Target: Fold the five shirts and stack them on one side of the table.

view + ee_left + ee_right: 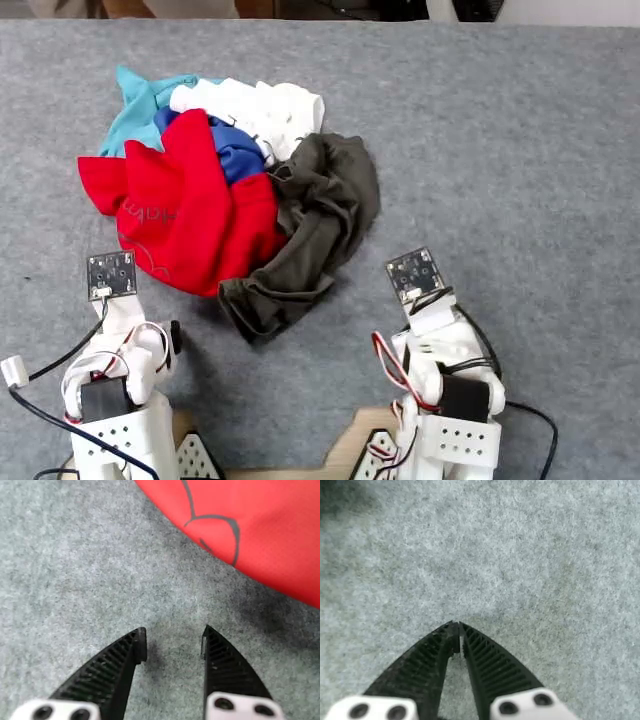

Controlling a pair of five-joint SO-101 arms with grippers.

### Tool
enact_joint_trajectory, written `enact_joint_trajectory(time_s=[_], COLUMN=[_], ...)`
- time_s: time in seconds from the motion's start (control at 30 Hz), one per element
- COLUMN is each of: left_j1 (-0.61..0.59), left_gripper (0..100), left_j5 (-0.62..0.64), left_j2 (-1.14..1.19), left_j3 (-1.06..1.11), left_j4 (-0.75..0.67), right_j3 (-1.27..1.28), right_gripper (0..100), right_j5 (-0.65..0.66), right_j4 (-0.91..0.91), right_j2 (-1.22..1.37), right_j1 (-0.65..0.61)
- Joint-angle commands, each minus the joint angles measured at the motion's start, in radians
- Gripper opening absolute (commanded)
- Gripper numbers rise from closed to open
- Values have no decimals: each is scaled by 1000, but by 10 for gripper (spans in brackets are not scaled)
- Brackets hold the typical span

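My fingers (117, 665) are black, the table (500, 150) mottled grey, and I see a red shirt (190, 215) with thin grey lines, a blue shirt (235, 150), turquoise shirt (135, 110), white shirt (255, 108) and dark olive shirt (325, 215).

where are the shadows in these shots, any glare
High view: even light, no glare, a thin shadow on the grey mat edging the dark shirt and a broad soft one right of the left gripper. Left wrist view: a soft shadow on the mat beside the red shirt and by the open left gripper. Right wrist view: a faint shadow around the shut right gripper.
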Motion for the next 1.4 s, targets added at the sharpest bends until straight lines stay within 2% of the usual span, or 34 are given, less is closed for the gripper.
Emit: enact_joint_trajectory(time_s=[0.0,0.3,0.53,0.6,0.8,1.03,1.1,1.2,1.3,1.37], left_j1=[-9,-9,-9,-9,-9,-9,-5,-8,-3,12], left_gripper=[189,205,457,477,384,174,169,241,372,453], left_j5=[-5,3,12,11,11,11,11,17,17,17], left_j2=[-8,-8,-8,-8,-8,-8,-8,-8,-10,-10], left_j3=[11,11,11,11,11,11,11,11,11,11], left_j4=[2,2,2,2,2,2,2,2,2,-48], right_j3=[2,2,2,2,2,2,2,2,2,2], right_gripper=[5,5,5,5,5,5,5,5,5,5], right_j5=[-3,-3,-3,-3,-3,-3,-3,-3,-3,-3], right_j4=[3,3,3,3,3,3,3,3,3,3], right_j2=[-59,-59,-59,-59,-59,-59,-59,-59,-59,-59], right_j1=[-12,-12,-12,-12,-12,-12,-12,-12,-12,-12])
